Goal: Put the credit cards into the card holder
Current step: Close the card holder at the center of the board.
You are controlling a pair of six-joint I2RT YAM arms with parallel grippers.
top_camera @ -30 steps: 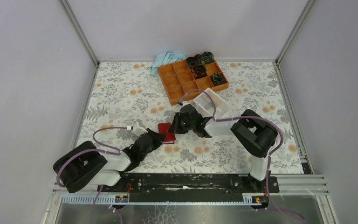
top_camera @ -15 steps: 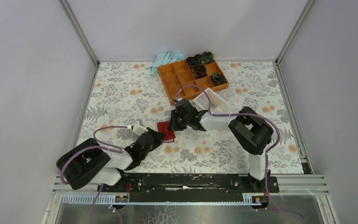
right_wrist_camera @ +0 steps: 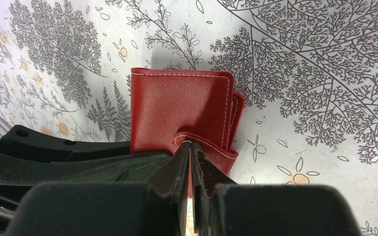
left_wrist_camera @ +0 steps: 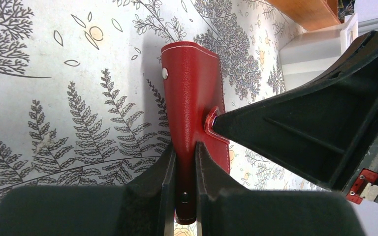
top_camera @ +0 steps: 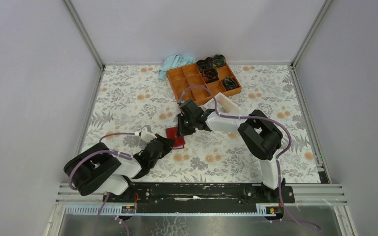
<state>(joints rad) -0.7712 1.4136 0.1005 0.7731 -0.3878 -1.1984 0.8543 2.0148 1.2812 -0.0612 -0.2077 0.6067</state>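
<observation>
The red card holder (top_camera: 175, 138) lay on the flowery table (top_camera: 128, 98), a little left of the middle in the top view. Both arms met at it.

The left gripper (left_wrist_camera: 185, 152) was at the holder's lower left side in the top view. In the left wrist view its two fingers stood close together at the bottom middle. The near edge of the holder was pinched between them. A small silver snap (left_wrist_camera: 166, 73) showed near the holder's upper left corner.

The right gripper (right_wrist_camera: 189, 150) was at the holder's upper right side in the top view. In the right wrist view its fingers were nearly closed at the bottom middle. They pinched the holder's little flap between them. The holder was folded, and thin red layers peeked out along its right edge.

An orange tray (top_camera: 187, 91) sat near the top of the table, right of the middle. Some dark things (top_camera: 210, 74) filled the boxes on its upper right side. A light blue cloth (top_camera: 173, 63) lay just beside its upper left corner. A whitish box (top_camera: 226, 104) sat just below the tray, next to the right arm.
</observation>
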